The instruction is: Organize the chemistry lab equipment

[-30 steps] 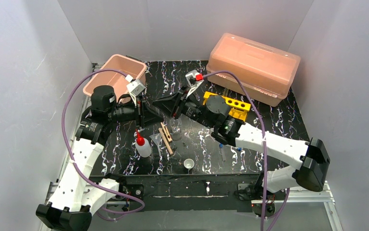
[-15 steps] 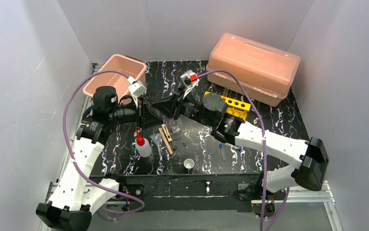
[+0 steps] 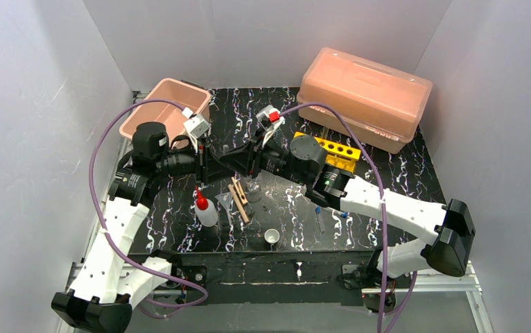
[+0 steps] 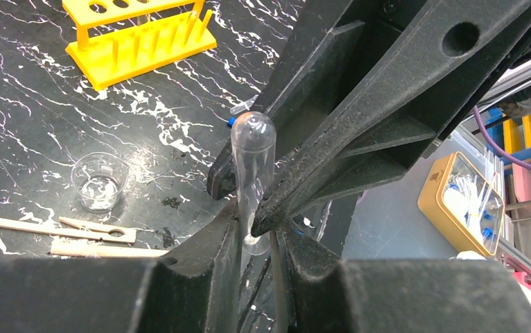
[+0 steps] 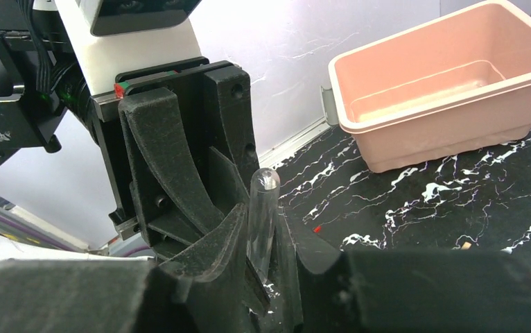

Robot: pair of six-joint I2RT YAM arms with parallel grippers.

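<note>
Top external view looking down on a black, white-veined tabletop, showing two arms reaching inward and meeting tip to tip in mid-air over its middle. Holding a clear tube between them, raised off the tabletop. Pinching one end of that tube firmly in the left fingers, with its rounded end pointing up. Flanking the tube closely on both sides with the right fingers, narrowly parted; failing to tell from these views whether pressing on it or only standing beside it. Lying flat on the tabletop below the meeting point, wooden clamps, with a clear glass beaker standing upright just beside them. Standing upright near the left arm, a small white squeeze bottle with a red nozzle. Sitting toward the near edge, a tiny white cup. Lying near the right arm, blue-capped tubes. Resting behind the right arm, a yellow holed rack, just in front of a closed translucent pink box. Sitting at the far left corner, an open pink bin.
</note>
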